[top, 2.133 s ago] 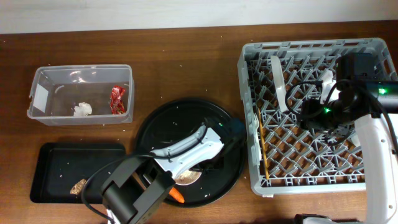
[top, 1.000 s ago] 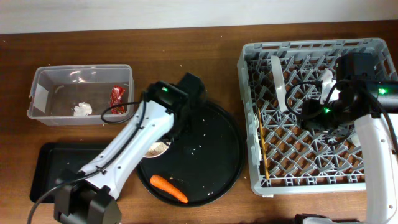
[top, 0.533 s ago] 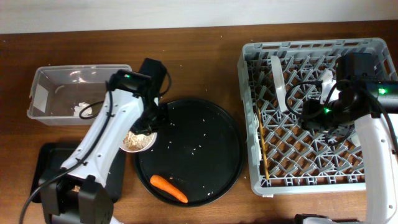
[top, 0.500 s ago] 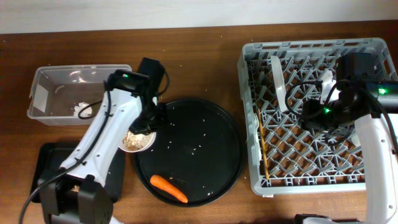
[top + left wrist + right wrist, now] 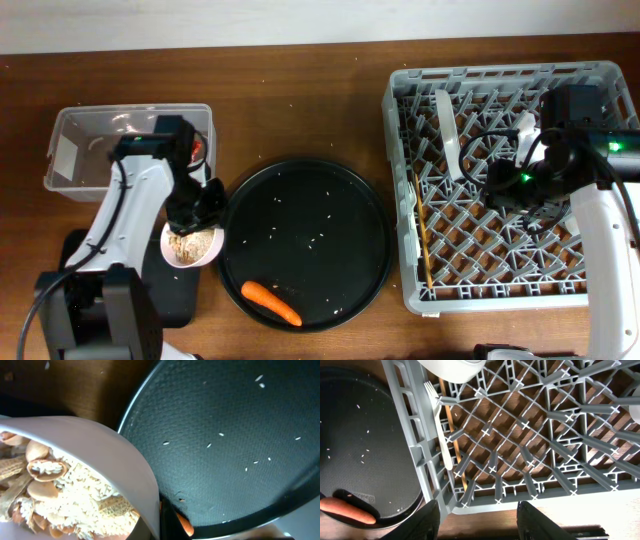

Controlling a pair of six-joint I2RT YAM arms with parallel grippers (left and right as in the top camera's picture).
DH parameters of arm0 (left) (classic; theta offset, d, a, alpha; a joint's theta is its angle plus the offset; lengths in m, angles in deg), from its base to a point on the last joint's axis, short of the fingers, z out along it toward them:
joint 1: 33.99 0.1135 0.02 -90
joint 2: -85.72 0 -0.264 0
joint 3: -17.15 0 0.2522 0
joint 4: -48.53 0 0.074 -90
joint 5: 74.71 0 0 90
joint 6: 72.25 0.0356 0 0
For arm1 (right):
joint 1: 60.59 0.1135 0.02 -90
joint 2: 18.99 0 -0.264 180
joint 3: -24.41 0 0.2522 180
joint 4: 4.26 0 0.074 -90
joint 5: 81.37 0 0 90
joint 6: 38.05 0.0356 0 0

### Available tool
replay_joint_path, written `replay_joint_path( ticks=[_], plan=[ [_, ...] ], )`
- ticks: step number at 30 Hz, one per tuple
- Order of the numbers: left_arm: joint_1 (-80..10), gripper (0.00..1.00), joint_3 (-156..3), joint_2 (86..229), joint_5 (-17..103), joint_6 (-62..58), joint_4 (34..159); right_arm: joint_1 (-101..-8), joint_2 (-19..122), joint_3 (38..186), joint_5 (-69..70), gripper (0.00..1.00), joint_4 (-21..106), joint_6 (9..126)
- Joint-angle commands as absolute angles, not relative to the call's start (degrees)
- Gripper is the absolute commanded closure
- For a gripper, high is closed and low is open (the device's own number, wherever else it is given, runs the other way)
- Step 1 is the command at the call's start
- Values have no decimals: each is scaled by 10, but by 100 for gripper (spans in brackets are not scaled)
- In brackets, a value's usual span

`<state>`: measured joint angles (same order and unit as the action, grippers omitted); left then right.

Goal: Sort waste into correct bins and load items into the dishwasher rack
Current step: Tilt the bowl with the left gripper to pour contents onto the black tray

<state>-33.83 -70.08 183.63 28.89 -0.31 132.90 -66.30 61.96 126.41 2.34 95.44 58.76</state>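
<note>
Overhead, sees little of the black tray (image 5: 178, 295) under the left arm (image 5: 128, 212), only a sliver of red wrapper (image 5: 199, 147). Cannot make out the grip of the left pincer (image 5: 198, 212) on the white bowl (image 5: 190, 247). At the right wrist, loses the carrot (image 5: 347, 510) past the left edge and crops a white shape (image 5: 451, 366), perhaps a cup, at the top.

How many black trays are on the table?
2. A big round tray in the middle, and a rectangular tray at the lower left, partly hidden.

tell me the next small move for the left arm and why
Probably ease the left gripper a little left before tipping: its white bowl of food scraps hangs over the right edge of the shallow black tray, so some could miss.
</note>
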Motion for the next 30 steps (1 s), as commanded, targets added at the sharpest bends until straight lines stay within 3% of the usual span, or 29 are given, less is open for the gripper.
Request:
replay_joint_path(
  ticks=[1,16,30],
  plan=[
    [-294,100,-676,1816,363,52,1317,-667,616,1262,33,47,955,584],
    [-84,100,-669,1815,631,276,1391,-667,616,1262,33,47,955,584],
    [30,100,-632,1815,782,399,1455,-667,616,1262,33,47,955,584]
  ],
)
